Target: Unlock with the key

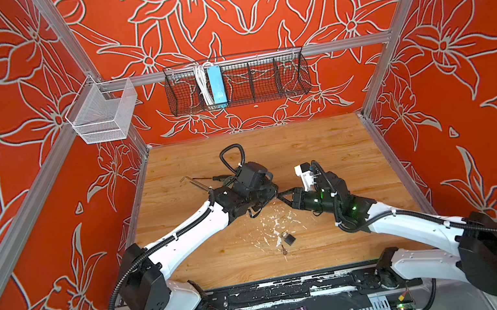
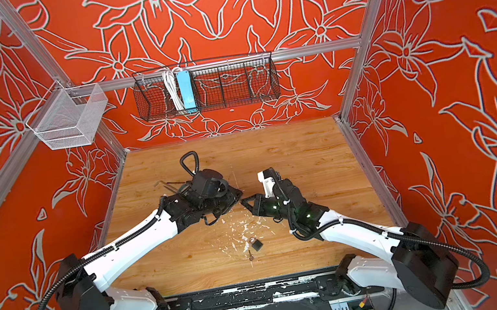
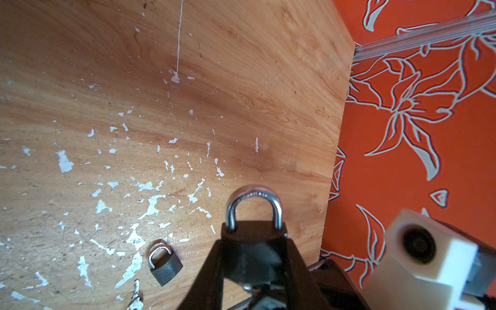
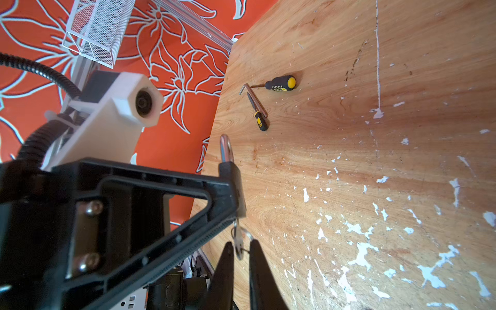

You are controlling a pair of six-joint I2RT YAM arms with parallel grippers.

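My left gripper (image 3: pixel 253 241) is shut on a dark padlock (image 3: pixel 253 228) held above the table, its silver shackle (image 3: pixel 253 197) pointing away from the wrist. In the right wrist view the same padlock (image 4: pixel 236 185) shows edge-on, and a small silver key (image 4: pixel 237 241) sticks out of its underside. My right gripper (image 4: pixel 241 245) has its two fingers close against the key's flat head from both sides. In both top views the two grippers meet tip to tip at mid-table, left gripper (image 1: pixel 272 191) and right gripper (image 1: pixel 282 195).
A second small padlock (image 1: pixel 288 238) and a loose key (image 1: pixel 284 251) lie on the scuffed wood nearer the front edge. Two yellow-handled screwdrivers (image 4: pixel 280 83) and a hex key (image 4: pixel 253 96) lie far left. A black wire basket (image 1: pixel 238 82) and a white basket (image 1: pixel 104 115) hang on the frame.
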